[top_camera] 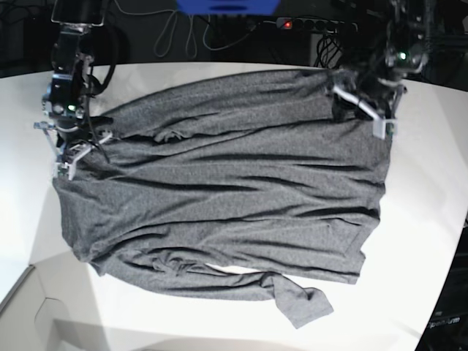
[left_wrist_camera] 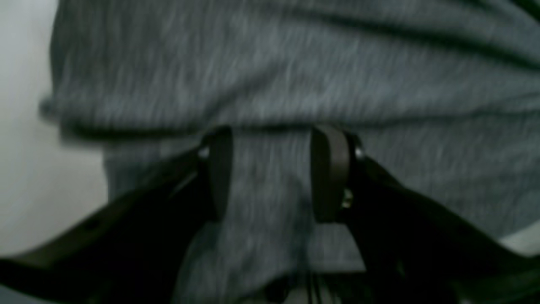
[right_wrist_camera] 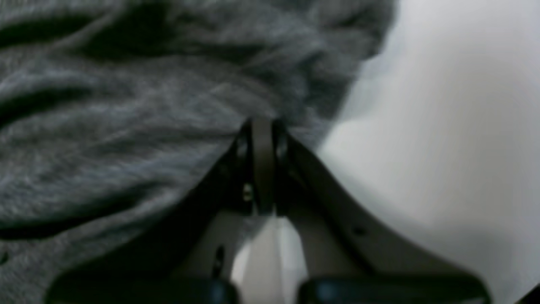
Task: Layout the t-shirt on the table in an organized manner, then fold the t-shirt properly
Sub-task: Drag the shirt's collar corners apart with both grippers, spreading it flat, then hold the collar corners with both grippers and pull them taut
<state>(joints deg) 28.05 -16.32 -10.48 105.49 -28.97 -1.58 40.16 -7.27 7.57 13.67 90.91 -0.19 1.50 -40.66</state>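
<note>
Left end effector (left_wrist_camera: 270,169): jaws spread, grey t-shirt (left_wrist_camera: 295,76) cloth lying between the fingers (left_wrist_camera: 329,173), a folded edge just ahead of the tips; whether it grips is unclear. Right end effector (right_wrist_camera: 262,139): jaws pressed together, tips at the shirt's edge, white bench (right_wrist_camera: 443,126) to its right; a pinch on cloth cannot be confirmed. Base view: t-shirt (top_camera: 227,190) spread wrinkled across the bench (top_camera: 417,241), stretching between right end effector (top_camera: 67,157) and left end effector (top_camera: 365,102), one sleeve trailing toward the near edge.
</note>
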